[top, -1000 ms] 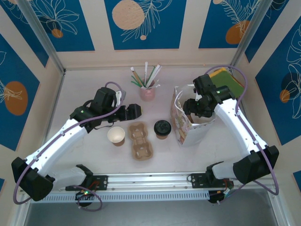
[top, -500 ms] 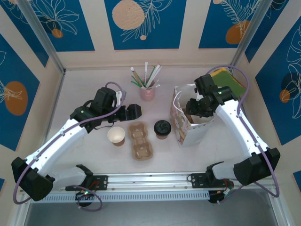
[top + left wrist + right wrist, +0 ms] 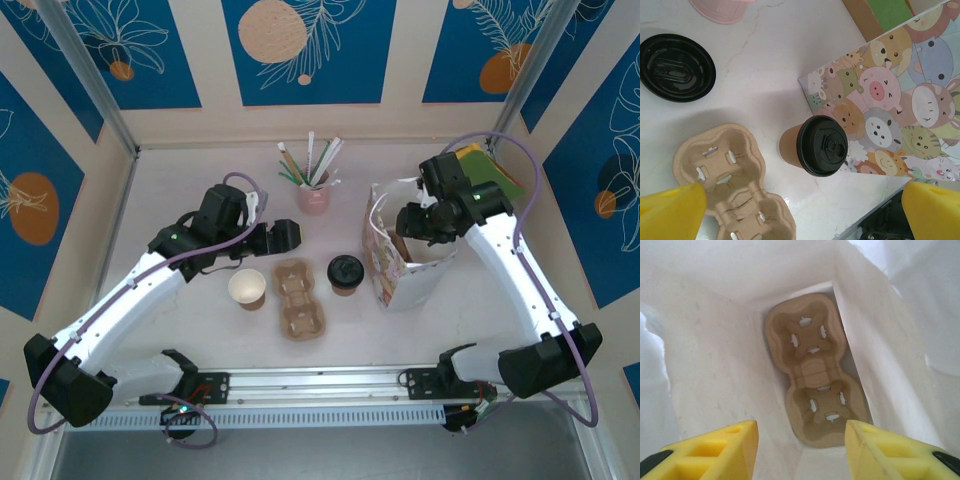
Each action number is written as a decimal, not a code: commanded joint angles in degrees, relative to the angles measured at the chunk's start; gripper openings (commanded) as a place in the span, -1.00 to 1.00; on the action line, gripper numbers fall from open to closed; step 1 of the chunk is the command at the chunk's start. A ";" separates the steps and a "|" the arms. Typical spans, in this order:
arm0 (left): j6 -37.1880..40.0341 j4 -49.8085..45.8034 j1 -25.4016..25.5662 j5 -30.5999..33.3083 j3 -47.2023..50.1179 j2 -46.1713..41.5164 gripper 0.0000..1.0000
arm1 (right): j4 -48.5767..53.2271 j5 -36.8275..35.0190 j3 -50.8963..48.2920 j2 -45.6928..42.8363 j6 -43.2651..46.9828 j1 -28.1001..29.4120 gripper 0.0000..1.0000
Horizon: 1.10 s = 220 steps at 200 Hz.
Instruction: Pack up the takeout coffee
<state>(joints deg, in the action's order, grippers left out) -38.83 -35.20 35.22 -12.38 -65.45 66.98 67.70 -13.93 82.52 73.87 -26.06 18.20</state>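
Note:
The takeout coffee [image 3: 345, 272] [image 3: 821, 146], a brown paper cup under a black lid, stands upright on the table between a cardboard tray [image 3: 300, 298] [image 3: 730, 185] and the cartoon-printed paper bag [image 3: 400, 262] [image 3: 895, 110]. My left gripper [image 3: 285, 235] [image 3: 800, 215] hovers open behind the tray, left of the coffee and apart from it. Over the bag's mouth, my right gripper [image 3: 405, 222] [image 3: 800, 450] stands open with nothing between its fingers. Below it, a second cardboard tray [image 3: 815, 370] lies flat on the bag's floor.
A lidless brown cup [image 3: 247, 288] stands left of the table's tray. A loose black lid [image 3: 676, 67] lies on the table near a pink cup [image 3: 313, 196] [image 3: 722, 7] holding straws. Green and yellow sheets [image 3: 488, 170] lie at the back right.
My right gripper has lifted and drawn slightly back at the bag's mouth, its jaws a little narrower. The left arm and the coffee have stayed put.

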 commanded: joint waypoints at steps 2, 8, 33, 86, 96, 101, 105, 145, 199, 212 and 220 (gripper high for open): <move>1.37 -1.17 0.53 2.45 -2.43 -0.25 1.00 | 2.23 0.71 2.75 -1.39 -0.13 -0.04 -0.01; 1.39 -1.31 0.52 2.83 -2.49 -0.26 1.00 | 2.39 0.79 3.22 -1.51 -0.13 0.00 -0.01; 1.03 -2.17 0.55 4.55 -3.28 0.08 1.00 | 2.60 1.35 4.69 -2.69 -0.46 -0.08 -0.01; 2.26 -4.62 0.46 8.28 -6.80 1.33 1.00 | 3.23 2.84 9.21 -6.60 -2.03 1.13 -0.03; 2.35 -5.74 0.44 9.90 -7.53 1.68 1.00 | 3.68 2.90 10.67 -6.80 -2.53 2.02 -0.03; 2.42 -6.40 0.40 10.87 -7.86 1.87 1.00 | 3.87 2.86 11.41 -6.74 -2.82 2.63 -0.03; 2.47 -6.86 0.29 11.58 -8.06 1.97 1.00 | 4.07 2.78 12.01 -6.65 -3.12 3.16 -0.03; 2.46 -11.15 -0.17 18.48 -9.28 1.64 1.00 | 6.46 -5.28 19.57 -3.02 -4.61 15.54 -0.04; 1.65 -13.82 -1.35 22.58 -5.45 -2.99 1.00 | 10.58 -11.15 33.20 11.58 -4.18 30.19 -0.01; 1.49 -14.43 -1.41 23.40 -4.18 -4.53 1.00 | 10.95 -10.73 35.22 15.30 -4.02 32.23 -0.01; 1.58 -14.63 -1.45 23.69 -3.25 -5.72 1.00 | 11.05 -10.60 35.98 17.33 -4.12 33.15 0.00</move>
<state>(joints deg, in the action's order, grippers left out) -37.17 -46.59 34.35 8.21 -71.02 64.64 75.90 -22.85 115.66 86.11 -29.69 48.45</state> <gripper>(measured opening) 0.998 0.496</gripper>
